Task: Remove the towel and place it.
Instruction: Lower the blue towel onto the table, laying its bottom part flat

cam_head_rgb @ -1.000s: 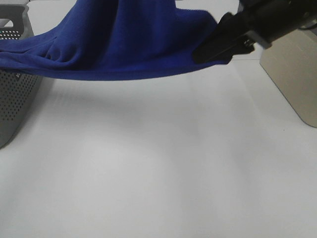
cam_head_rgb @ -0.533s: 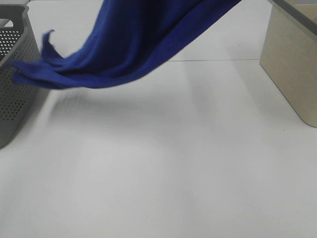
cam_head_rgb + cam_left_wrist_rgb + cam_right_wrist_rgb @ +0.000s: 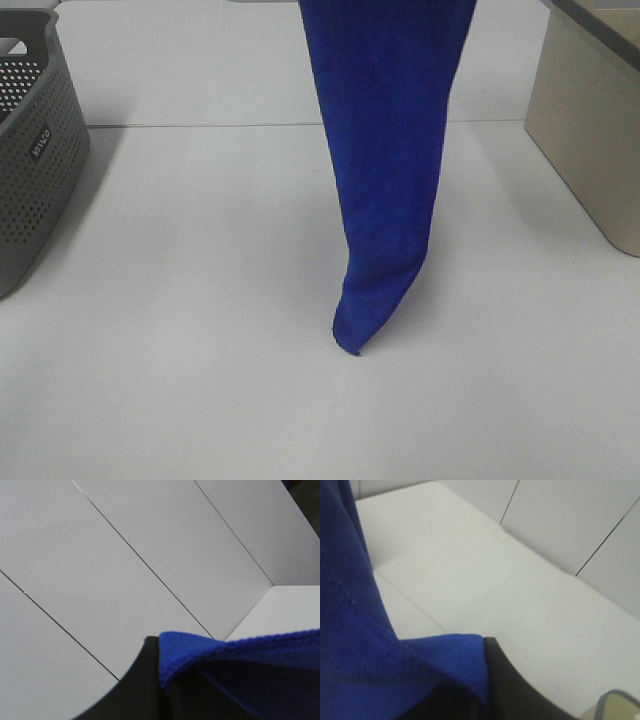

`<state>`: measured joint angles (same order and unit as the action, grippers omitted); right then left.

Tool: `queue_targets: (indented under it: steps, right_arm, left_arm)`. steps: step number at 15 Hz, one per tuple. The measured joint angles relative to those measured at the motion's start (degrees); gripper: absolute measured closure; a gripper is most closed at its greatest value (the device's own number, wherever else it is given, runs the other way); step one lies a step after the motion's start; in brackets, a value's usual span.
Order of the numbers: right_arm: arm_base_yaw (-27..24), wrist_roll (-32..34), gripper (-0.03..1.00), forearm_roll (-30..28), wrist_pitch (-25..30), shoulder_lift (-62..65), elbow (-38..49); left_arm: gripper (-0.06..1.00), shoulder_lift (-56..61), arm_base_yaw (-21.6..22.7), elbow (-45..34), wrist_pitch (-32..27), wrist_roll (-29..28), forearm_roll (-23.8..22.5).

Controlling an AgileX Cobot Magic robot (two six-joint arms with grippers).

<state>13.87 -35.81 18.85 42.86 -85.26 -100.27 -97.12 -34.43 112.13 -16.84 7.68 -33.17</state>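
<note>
left and right jaws clamp the towel (image 3: 385, 150); it hangs straight down over worktop (image 3: 200, 300), apart from basket (image 3: 35, 170).

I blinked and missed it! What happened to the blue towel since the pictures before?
The towel was stretched sideways with one end over the grey basket. It swung off and now hangs straight down in the middle, tip near the table. The right pincer rose out of the high view. Nothing was let go: it and the left pincer still grip the towel. The basket and the beige box stayed put.
</note>
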Motion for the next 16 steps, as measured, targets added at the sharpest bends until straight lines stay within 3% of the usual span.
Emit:
queue_targets:
  steps: [3,4,8,11,16]
  right_arm:
    - [0.0,-3.3,0.95,-0.1,-11.1,-1.3,-0.3]
    - [0.0,-4.8,0.95,-0.1,-17.5,-2.4,-0.3]
    - [0.0,-5.4,0.95,0.6,-24.8,-5.9,-6.4]
    - [0.0,-5.7,0.95,3.1,-26.0,-10.9,-13.3]
    - [0.0,-5.7,0.95,7.1,-31.3,-23.0,-24.3]
  left_arm:
    - [0.94,-3.3,4.0,0.0,11.2,-0.1,-1.0]
    - [0.94,-5.0,6.0,0.0,18.6,-0.2,-1.1]
    - [0.94,-7.4,9.5,0.3,29.7,-0.2,1.3]
    - [0.94,-10.2,12.5,3.2,33.1,-0.2,4.1]
    - [0.94,-22.7,17.1,18.7,34.5,-0.2,5.0]
